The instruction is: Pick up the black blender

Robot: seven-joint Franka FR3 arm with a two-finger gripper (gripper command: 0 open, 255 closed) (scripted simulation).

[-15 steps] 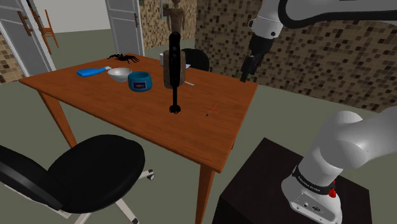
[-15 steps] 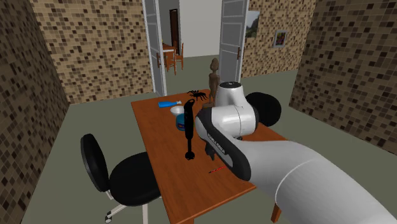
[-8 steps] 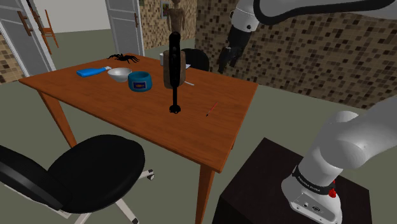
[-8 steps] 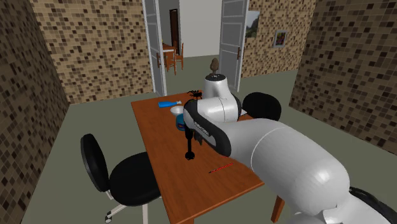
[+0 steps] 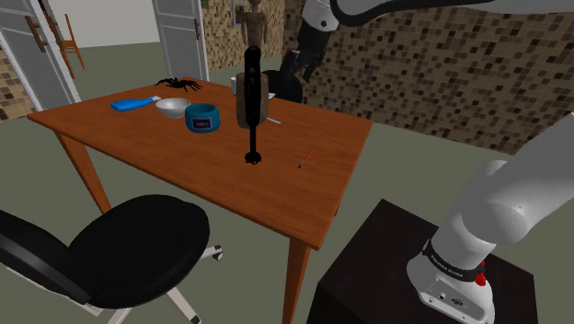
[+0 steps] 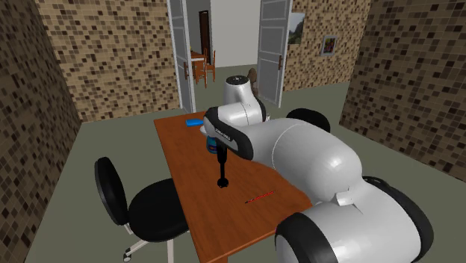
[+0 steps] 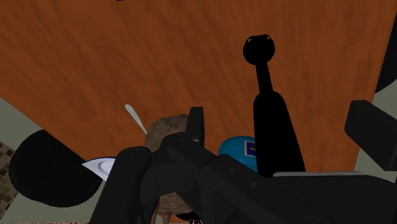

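The black blender is shown upright on the desk, long axis vertical, ahead of and slightly below the pincer, whose fingers are spread apart, nothing clasped.

We are looking at a table that is showing reddish-brown wood grain, smooth and with only a faint sheen. The blender is reading as plain black, smooth and nearly matt along its body. The arm is gleaming white, its rounded shells glossy and catching soft highlights. The chair is showing smooth black padding with a dull shine. The walls are wearing a mottled brown mosaic that is looking rough. The blue jar is shining lightly.
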